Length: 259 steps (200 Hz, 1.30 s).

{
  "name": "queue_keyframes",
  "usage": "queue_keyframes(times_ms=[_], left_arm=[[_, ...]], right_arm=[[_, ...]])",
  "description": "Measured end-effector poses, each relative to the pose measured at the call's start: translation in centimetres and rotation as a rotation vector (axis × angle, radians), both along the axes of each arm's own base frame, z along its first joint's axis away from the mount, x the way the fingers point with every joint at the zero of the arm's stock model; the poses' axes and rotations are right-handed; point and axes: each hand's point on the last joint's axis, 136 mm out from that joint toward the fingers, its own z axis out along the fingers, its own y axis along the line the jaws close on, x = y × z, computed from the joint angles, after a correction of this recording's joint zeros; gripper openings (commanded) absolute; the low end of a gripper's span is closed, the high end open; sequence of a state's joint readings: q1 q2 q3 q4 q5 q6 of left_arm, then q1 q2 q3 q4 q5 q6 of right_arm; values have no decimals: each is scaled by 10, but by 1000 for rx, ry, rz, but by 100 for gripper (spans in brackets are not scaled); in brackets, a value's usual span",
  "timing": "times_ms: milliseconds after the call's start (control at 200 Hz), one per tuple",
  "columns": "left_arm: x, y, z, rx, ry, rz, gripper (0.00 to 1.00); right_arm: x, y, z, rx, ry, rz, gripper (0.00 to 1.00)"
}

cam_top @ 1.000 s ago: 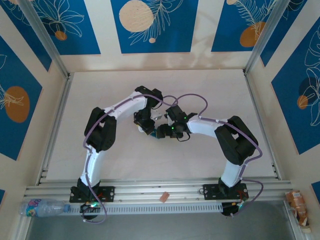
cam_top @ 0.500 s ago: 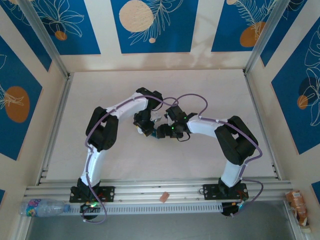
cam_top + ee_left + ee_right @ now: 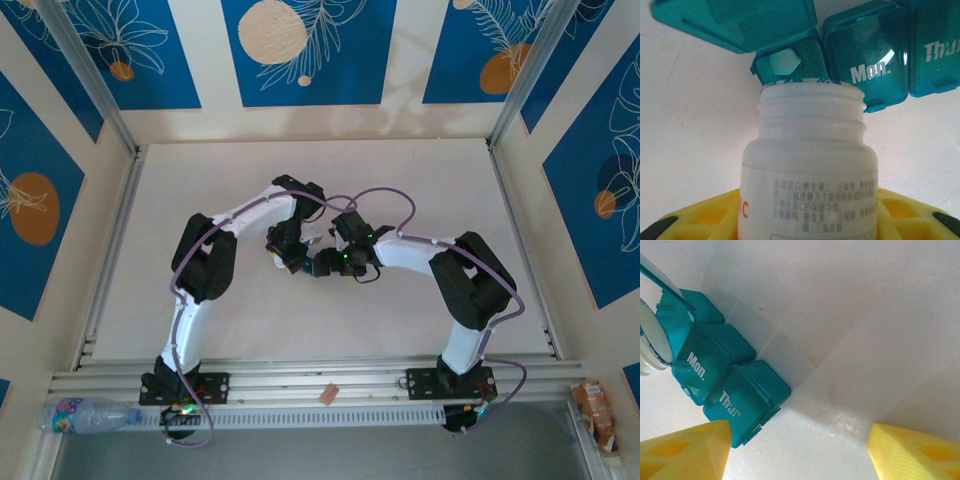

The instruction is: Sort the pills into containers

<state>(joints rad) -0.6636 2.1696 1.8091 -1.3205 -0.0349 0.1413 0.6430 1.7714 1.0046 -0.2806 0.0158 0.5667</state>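
Left claw [image 3: 807, 220] grips the white bottle [image 3: 810, 150].
Its mouth sits at the teal pill box [image 3: 880, 55]'s open compartment; right claw [image 3: 800, 450] gapes empty.

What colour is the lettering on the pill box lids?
White, on the translucent teal pill box; it shows best in the left wrist view.

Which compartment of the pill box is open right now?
The end compartment at the mouth of the bottle: its lid is flipped up and a white pill lies inside. The Mon. compartment and Thur compartment are shut.
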Motion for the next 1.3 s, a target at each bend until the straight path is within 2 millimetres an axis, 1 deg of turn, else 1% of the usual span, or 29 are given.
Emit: queue_keyframes(times_ms=[865, 1065, 1295], left_arm=[[2, -1, 2, -3, -8, -1, 0], [2, 0, -3, 2, -9, -3, 0], [3, 0, -1, 2, -15, -3, 0]], right_arm=[[0, 0, 0, 0, 0, 0, 74], [0, 0, 0, 0, 1, 0, 74], [0, 0, -1, 0, 1, 0, 74]])
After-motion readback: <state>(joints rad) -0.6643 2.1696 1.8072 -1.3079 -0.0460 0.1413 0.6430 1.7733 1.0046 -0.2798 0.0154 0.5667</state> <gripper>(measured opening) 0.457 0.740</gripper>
